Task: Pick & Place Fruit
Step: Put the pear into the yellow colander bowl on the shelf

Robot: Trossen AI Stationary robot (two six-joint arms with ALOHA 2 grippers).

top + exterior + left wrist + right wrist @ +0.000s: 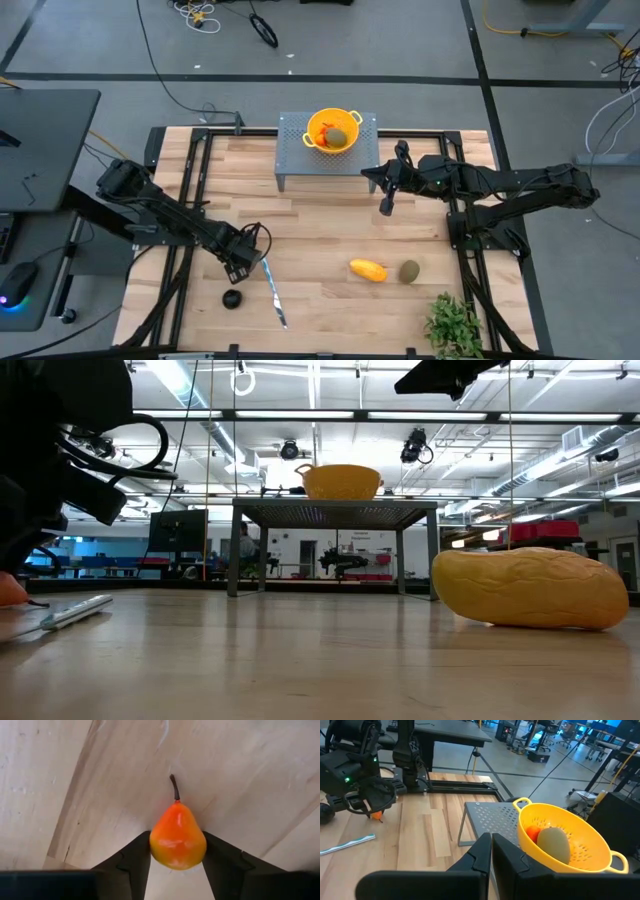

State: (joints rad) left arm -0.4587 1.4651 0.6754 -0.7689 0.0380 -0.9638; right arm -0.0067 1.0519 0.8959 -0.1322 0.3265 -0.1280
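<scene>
A small orange-red pear (177, 827) with a dark stem lies on its side on the wooden table, near the left. My left gripper (176, 842) stands over it, pointing down (243, 263), and is part open around it. My right gripper (386, 205) hangs shut and holds nothing, high above the table in front of the stand (491, 851). A yellow colander (333, 130) on a grey perforated stand (300, 160) holds an olive-green oval (554, 845) and an orange piece (534, 833). A yellow-orange oblong (368, 270), a second olive-green oval (409, 271) and a black round fruit (232, 298) lie on the table. My left gripper has the pear's wide body (155, 845) between its two fingers, one on each side. The fingers come from above, pointing down, and lie across the pear. The pear lies on the table, its stem (174, 787) pointing away along the wood.
A slim silver knife (273, 290) lies just right of my left gripper, toward the near edge. A leafy green plant (455, 325) stands at the near right corner. Bare wood lies between the stand and the fruit at the near side.
</scene>
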